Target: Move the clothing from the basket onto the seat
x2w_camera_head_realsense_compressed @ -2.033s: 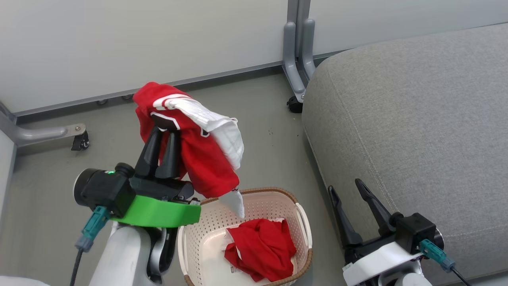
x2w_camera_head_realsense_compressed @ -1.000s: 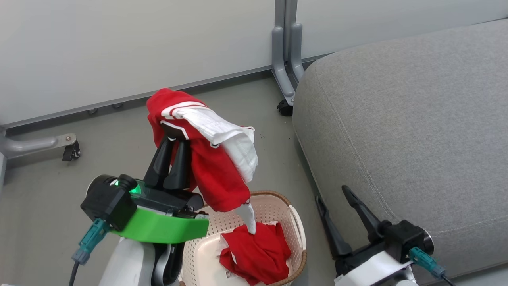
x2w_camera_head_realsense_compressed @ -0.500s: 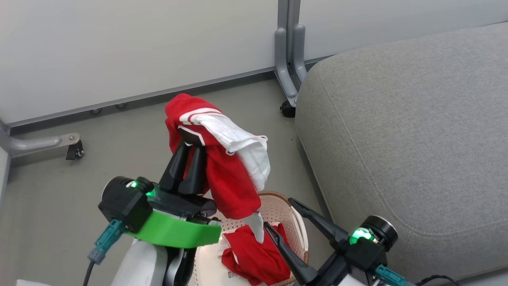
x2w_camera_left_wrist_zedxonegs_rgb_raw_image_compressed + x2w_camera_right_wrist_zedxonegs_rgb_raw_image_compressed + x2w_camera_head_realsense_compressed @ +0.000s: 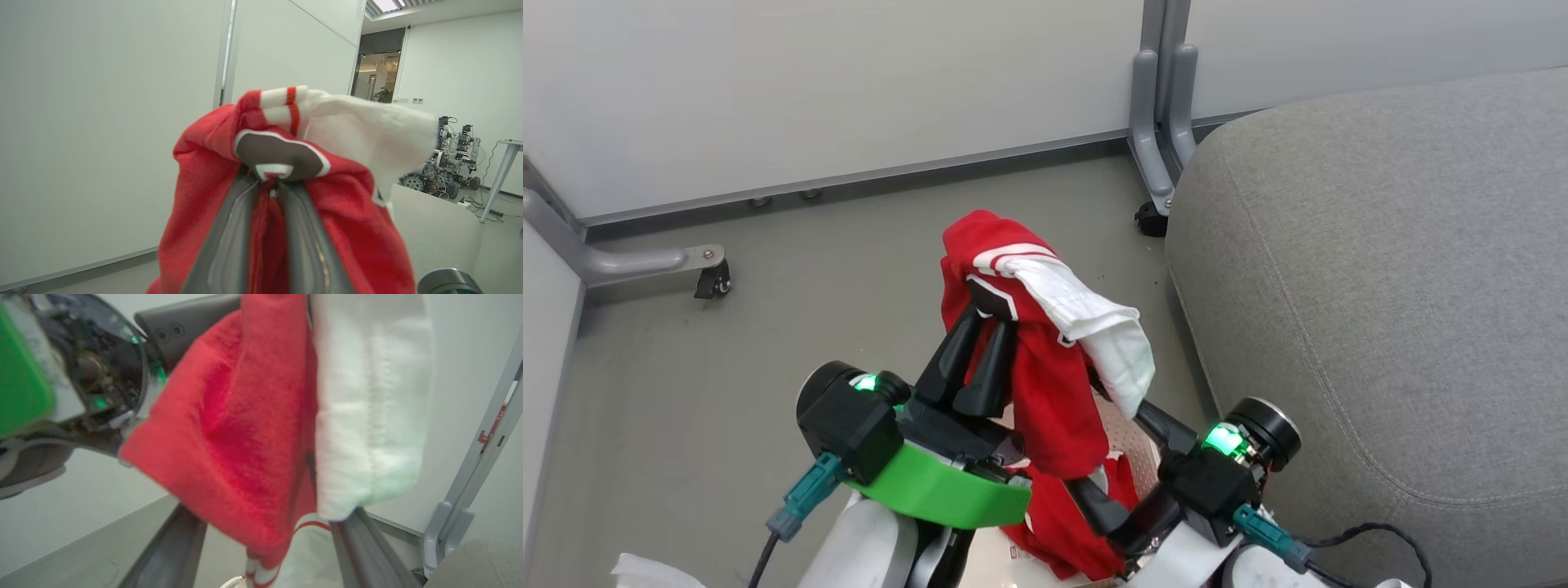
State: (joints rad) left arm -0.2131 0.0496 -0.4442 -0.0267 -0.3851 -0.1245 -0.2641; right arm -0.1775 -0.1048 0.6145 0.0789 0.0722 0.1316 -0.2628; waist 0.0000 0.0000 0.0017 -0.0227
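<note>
On the robot's right, the seat [image 4: 1380,286]: a big grey cushion with a rounded corner, none of the jersey on it. Grey floor [image 4: 768,343] ahead, pale wall panels [image 4: 809,82] behind. Basket [image 4: 1129,437] on the floor near the seat's edge, mostly hidden under the arms; a patch of its holed wall shows. Jersey [image 4: 1045,384], red with white trim, wholly out of the basket. Its upper part is raised above the basket, bunched and draped, with the white lining flopped toward the seat; its lower folds hang free above the basket, where another red garment lies at the bottom of the head view. Judgement: early to midway. The garment is lifted clear of the basket, and the carry across and the set-down on the seat are left to do. Left jaws: nearly closed, pinching a fold of the jersey at the black-and-white lettering patch. In the left wrist view both fingers [image 4: 229,245] press on red cloth, the bundle heaped over their tips. Right jaws: spread wide, pointing up from below with one finger on each side of the hanging cloth, gripping nothing. Whether a finger brushes the fabric I cannot tell.
</note>
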